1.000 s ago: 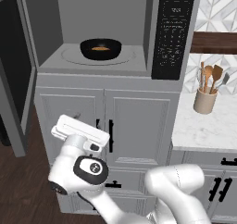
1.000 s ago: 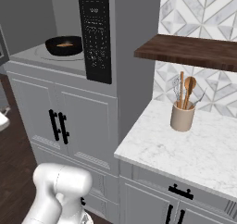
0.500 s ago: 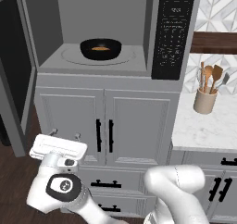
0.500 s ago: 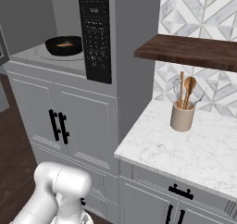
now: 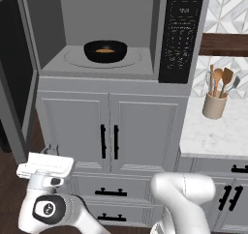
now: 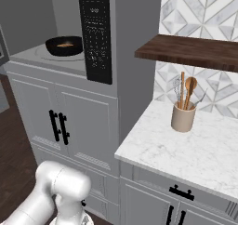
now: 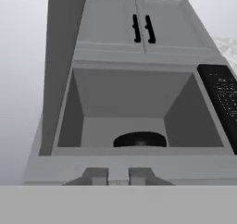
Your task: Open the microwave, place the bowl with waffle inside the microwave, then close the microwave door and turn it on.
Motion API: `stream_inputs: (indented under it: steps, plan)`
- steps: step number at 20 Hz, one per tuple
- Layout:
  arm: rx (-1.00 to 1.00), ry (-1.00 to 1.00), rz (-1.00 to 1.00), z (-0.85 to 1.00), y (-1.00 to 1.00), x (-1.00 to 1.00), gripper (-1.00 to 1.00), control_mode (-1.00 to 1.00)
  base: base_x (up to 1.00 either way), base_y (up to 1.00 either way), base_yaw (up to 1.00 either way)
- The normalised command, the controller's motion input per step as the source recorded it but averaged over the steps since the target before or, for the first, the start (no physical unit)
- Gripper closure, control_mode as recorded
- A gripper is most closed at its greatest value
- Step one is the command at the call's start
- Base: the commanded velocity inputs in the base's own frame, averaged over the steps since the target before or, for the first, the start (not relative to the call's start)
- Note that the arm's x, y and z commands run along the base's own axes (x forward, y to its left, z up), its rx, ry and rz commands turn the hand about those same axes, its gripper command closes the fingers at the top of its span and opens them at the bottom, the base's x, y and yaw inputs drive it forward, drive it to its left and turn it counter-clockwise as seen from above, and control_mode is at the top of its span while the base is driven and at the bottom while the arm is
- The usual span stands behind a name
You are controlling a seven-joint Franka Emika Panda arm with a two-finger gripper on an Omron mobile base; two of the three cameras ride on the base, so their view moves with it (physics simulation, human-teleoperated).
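The microwave point(image 5: 109, 32) stands with its grey cavity exposed. Its door point(image 5: 17, 83) is swung out to the left, and the black keypad point(image 5: 181, 35) is on the right. On the turntable sits the black bowl point(image 5: 105, 51), and the golden waffle point(image 5: 105, 50) lies in it. From the right base view the bowl point(image 6: 65, 45) and waffle point(image 6: 65, 44) sit left of the keypad point(image 6: 95, 33). My gripper point(image 5: 50, 151) hangs low at the lower left, below the door and well apart from the bowl. Looking up along the hand, the gripper point(image 7: 118, 176) is open and holds nothing, with the bowl point(image 7: 140, 139) and door point(image 7: 62, 56) above it.
Grey panelled cabinets point(image 5: 109, 131) with black handles sit under the microwave. A marble counter point(image 6: 186, 147) at the right carries a beige utensil crock point(image 6: 183, 117) under a wooden shelf point(image 6: 195, 52). Dark wood floor point(image 6: 14, 149) lies to the left.
The hand has dropped and swung left, from in front of the cabinet doors to low beside the open door. Bowl, waffle and door have not moved.
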Motion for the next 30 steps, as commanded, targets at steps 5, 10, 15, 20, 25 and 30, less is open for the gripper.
stream_inputs:
  steps: [5, 10, 15, 20, 25, 30]
  plan:
    - [-0.03, -0.20, 0.00, 0.00, 0.40, -0.06, 1.00, -1.00, 0.00, 0.00, 0.00]
    - [-0.05, -0.21, 0.02, 0.00, 0.39, 0.00, 1.00, -1.00, 0.00, 0.00, 0.00]
    - [-0.06, -0.22, 0.02, 0.00, 0.45, 0.00, 1.00, -1.00, 0.00, 0.00, 0.00]
    - [-0.07, -0.15, 0.00, 0.00, 0.50, 0.00, 1.00, -1.00, 0.00, 0.00, 0.00]
    - [-0.03, -0.12, 0.00, 0.06, 0.46, 0.00, 1.00, -1.00, 0.00, 0.00, 0.00]
    - [0.03, -0.17, 0.00, 0.45, 0.16, 0.00, 1.00, -1.00, 0.00, 0.00, 0.00]
